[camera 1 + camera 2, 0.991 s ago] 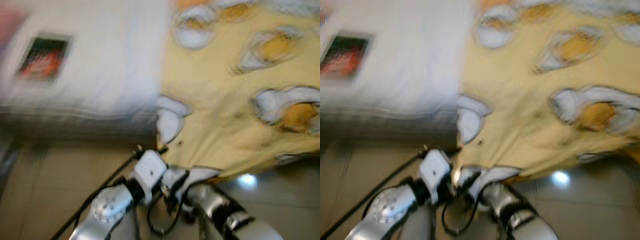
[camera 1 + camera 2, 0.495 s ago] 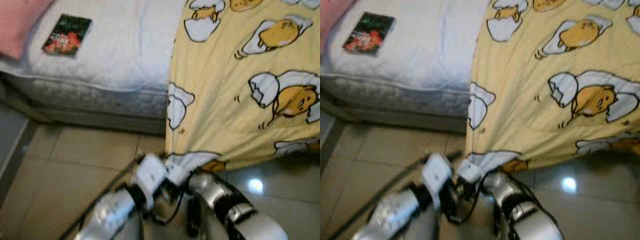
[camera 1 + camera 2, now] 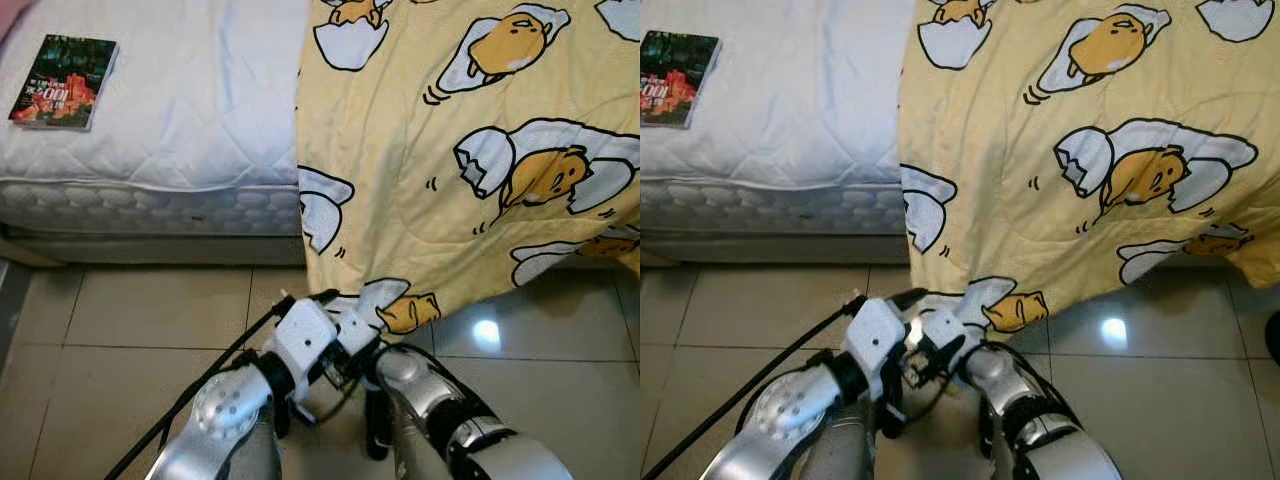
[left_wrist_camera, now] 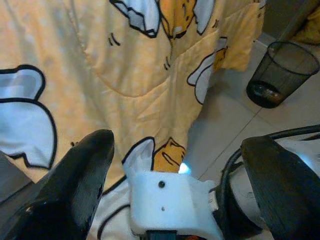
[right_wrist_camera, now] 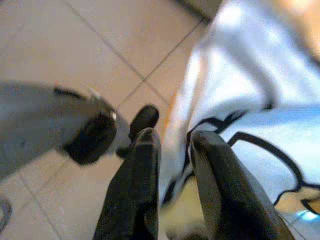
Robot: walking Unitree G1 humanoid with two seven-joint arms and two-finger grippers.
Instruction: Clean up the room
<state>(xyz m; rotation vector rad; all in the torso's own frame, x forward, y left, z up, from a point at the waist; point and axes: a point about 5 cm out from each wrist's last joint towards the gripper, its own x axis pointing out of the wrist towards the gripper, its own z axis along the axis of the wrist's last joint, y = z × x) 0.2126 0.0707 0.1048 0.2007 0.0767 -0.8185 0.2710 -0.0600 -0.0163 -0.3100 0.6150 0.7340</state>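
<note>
Left eye view: the blanket (image 3: pixel 470 160) hangs off the bed's (image 3: pixel 190 130) front edge, its low corner just ahead of both tools. The right tool (image 5: pixel 172 165), fingers narrow, pinches that corner; the left tool (image 4: pixel 175 165) is spread wide beside it. The pinch itself is blurred. A book (image 3: pixel 62 82) lies near the bed's front edge, at the left.

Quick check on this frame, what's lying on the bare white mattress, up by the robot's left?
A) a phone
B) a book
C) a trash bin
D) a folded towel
B: a book with a dark cover lies flat on the white mattress, apart from the yellow blanket that hangs over the bed's edge; the black mesh trash bin stands on the floor instead.
</note>
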